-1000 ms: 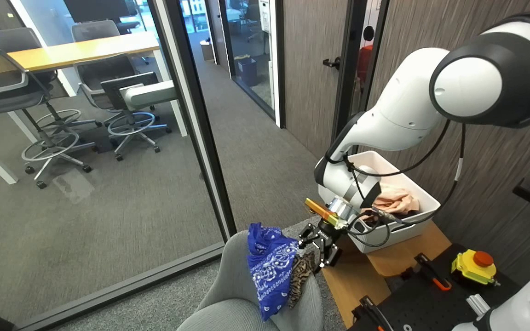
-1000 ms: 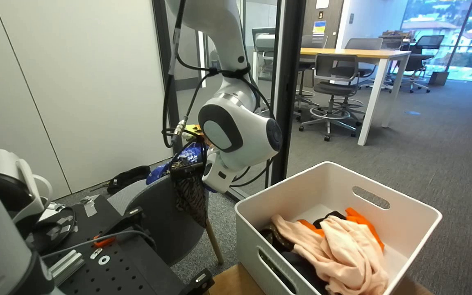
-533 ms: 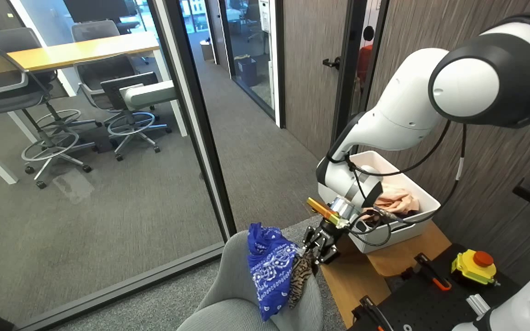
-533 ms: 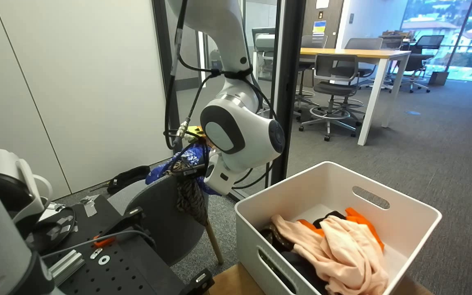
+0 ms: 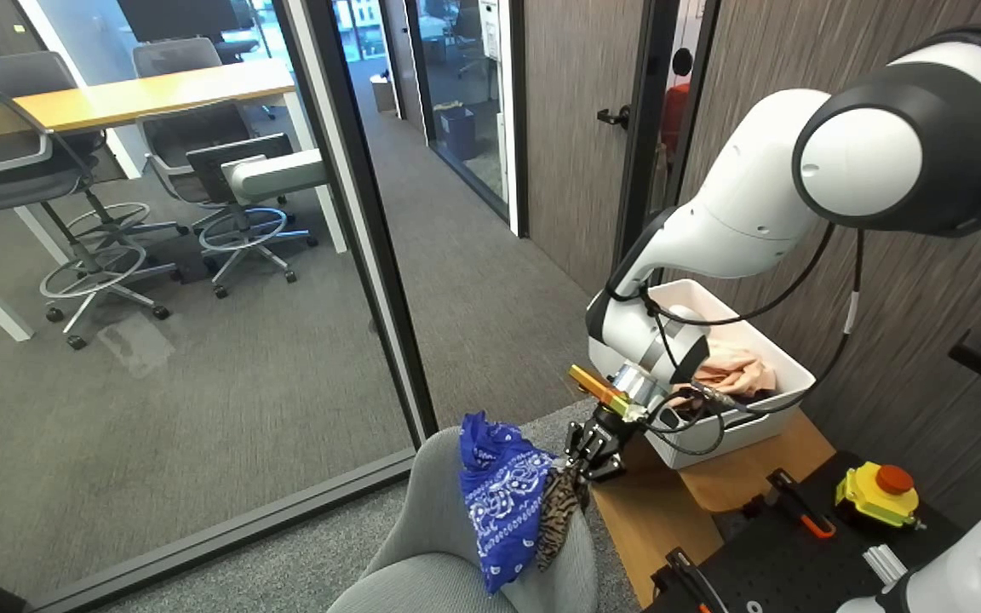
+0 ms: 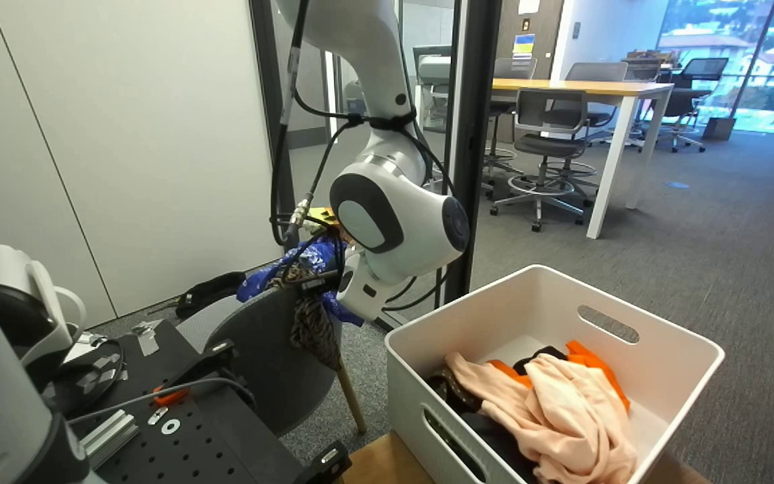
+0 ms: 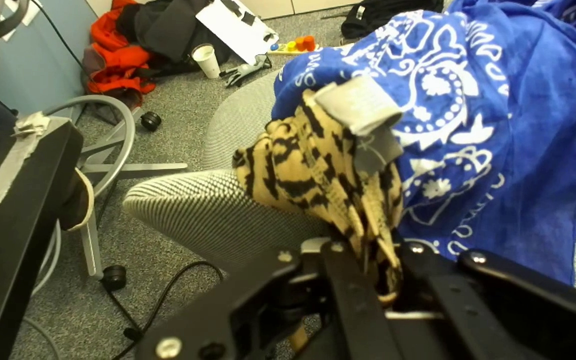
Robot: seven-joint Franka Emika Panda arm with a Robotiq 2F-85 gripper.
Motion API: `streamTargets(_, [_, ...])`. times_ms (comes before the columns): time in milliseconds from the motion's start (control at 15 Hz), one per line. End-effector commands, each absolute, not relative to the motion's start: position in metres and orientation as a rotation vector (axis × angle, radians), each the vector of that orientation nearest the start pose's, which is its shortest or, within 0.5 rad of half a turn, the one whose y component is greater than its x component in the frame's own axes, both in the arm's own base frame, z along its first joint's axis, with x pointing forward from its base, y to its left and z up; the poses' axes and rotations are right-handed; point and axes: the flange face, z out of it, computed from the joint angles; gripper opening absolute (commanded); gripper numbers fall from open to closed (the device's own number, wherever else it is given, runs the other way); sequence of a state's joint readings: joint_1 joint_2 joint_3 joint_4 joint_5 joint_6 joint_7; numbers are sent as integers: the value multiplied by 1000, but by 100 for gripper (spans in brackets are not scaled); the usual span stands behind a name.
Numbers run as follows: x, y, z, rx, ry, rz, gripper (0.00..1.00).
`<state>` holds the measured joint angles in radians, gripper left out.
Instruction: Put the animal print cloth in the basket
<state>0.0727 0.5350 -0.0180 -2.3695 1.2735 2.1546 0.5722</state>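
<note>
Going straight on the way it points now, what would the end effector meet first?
The animal print cloth: the end effector grips part of it, and more bunches just ahead. Beyond that, probably the blue cloth or the chair back, though depth is unclear.

I can't make out any txt rn; white tag [image 7: 360, 104] on animal print cloth [image 7: 293, 172], beside blue paisley bandana [image 7: 468, 115], too blurry.
</note>
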Motion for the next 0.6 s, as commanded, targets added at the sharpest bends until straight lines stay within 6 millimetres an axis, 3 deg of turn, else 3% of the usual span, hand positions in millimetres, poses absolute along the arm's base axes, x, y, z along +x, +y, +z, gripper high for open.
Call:
streamTargets(0, [428, 64, 100, -1702, 1825, 980, 4])
streamTargets(200, [433, 61, 135, -1807, 1892, 874, 4])
streamTargets(533, [453, 74, 216, -2061, 1989, 645, 4])
